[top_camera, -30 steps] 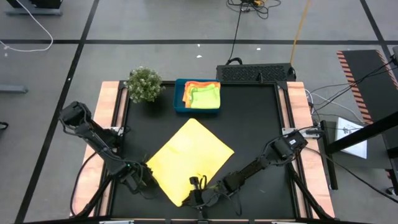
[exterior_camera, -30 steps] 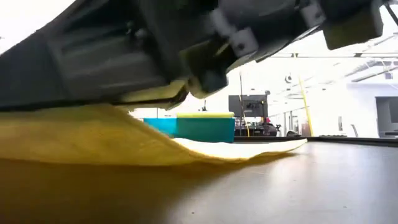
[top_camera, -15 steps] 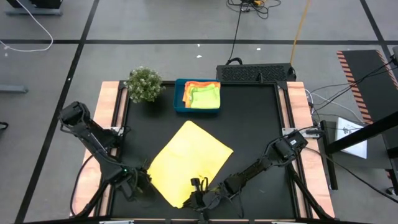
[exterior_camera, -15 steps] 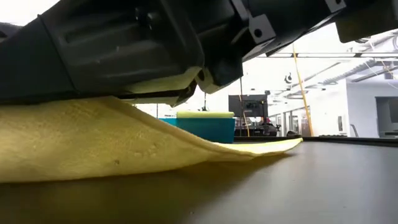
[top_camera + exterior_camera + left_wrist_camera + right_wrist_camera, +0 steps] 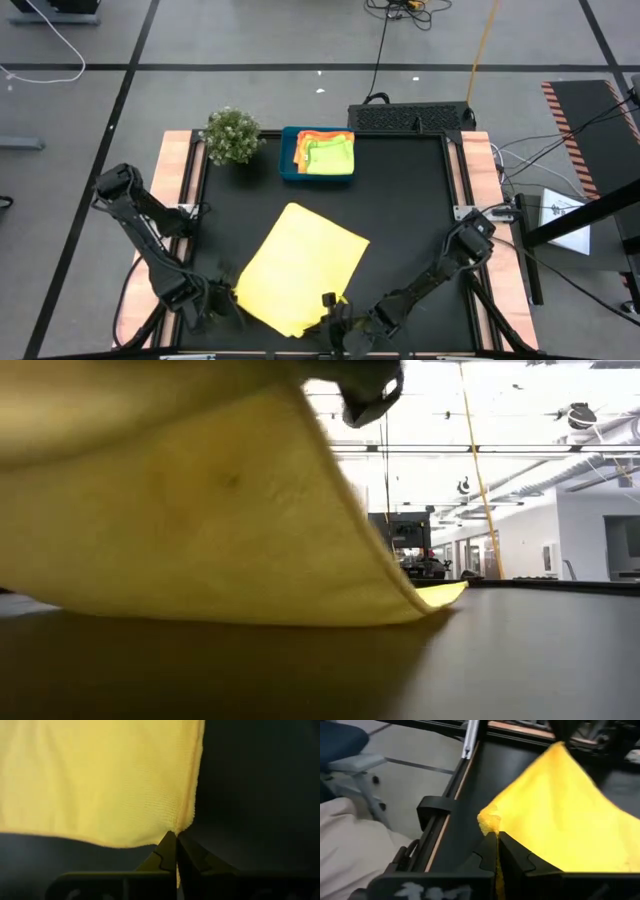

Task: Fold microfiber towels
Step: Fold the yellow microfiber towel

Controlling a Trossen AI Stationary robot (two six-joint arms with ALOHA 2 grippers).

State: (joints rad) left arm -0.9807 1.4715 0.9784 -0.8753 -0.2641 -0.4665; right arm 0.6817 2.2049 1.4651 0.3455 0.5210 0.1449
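The left gripper [image 5: 176,836] has its jaws clenched on one corner of the yellow microfiber towel [image 5: 298,270], the cloth spreading away from the jaw tips across the black worktop [image 5: 410,210]. The right gripper [image 5: 496,834] is likewise clenched, pinching a neighbouring corner of the same towel, whose bunched edge sits right at its jaw tips with the rest of the cloth fanning out ahead and to one side. From above, the left gripper [image 5: 222,300] sits at the towel's corner on the left arm's side, and the right gripper [image 5: 330,308] at the corner nearest the worktop's front edge; the towel lies between and beyond both pairs of jaws, stretching diagonally toward the middle of the worktop. In the low view the towel [image 5: 200,530] hangs lifted near the camera and slopes down to a far corner resting flat on the worktop. Well beyond the jaws, at the far side of the worktop, a blue tray [image 5: 288,168] holds more folded towels [image 5: 325,152], lime green on top with orange and yellow edges showing, and a small green plant [image 5: 231,135] stands just beside the tray.
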